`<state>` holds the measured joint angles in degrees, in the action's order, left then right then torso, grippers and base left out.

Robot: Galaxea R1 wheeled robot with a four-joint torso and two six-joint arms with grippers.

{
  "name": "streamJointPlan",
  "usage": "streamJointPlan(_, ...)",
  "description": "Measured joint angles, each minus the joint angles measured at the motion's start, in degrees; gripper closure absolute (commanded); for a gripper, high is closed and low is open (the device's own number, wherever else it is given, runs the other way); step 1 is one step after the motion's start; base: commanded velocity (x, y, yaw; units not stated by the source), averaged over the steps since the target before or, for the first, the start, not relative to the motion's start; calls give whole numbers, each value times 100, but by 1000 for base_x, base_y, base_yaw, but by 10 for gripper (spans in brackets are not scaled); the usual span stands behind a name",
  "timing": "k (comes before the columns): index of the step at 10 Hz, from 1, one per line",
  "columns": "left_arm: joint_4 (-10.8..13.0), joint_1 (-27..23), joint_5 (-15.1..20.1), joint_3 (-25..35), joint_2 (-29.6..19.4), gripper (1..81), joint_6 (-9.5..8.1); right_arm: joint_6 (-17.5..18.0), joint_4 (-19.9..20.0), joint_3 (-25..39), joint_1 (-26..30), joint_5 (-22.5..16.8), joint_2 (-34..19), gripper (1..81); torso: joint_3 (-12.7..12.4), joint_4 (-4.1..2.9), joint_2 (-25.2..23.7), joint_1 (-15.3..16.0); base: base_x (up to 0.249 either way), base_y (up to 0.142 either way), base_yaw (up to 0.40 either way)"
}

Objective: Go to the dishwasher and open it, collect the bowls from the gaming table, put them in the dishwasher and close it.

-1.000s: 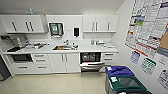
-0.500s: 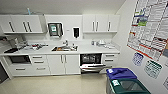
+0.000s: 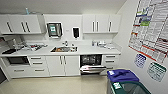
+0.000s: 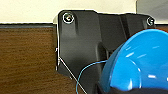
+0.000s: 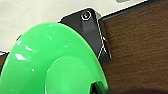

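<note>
Blue bowl (image 4: 140,62) cut off at left pincer, green bowl (image 5: 50,62) at right; grips unclear; dishwasher (image 3: 91,64) open.

- The left gripper (image 4: 120,87) is low in the left wrist view — the blue bowl (image 4: 140,62) sits right against it.
- The right gripper (image 5: 100,87) has the green bowl (image 5: 50,62) right against it.

Head cam high, facing kitchenette's dishwasher (image 3: 91,62) from mid-room; wrist cams tight on blue bowl (image 4: 140,62), green bowl (image 5: 50,60).
</note>
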<state>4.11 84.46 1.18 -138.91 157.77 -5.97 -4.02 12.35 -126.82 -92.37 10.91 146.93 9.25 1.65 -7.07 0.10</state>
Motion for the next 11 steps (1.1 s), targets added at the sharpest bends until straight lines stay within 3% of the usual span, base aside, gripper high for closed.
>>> streamJointPlan(11, 0, 57, 9, -23, 2, 811, 5, 0, -26, -46, -22, 0, 26, 811, 0, 0, -4, -5, 128, 0, 0)
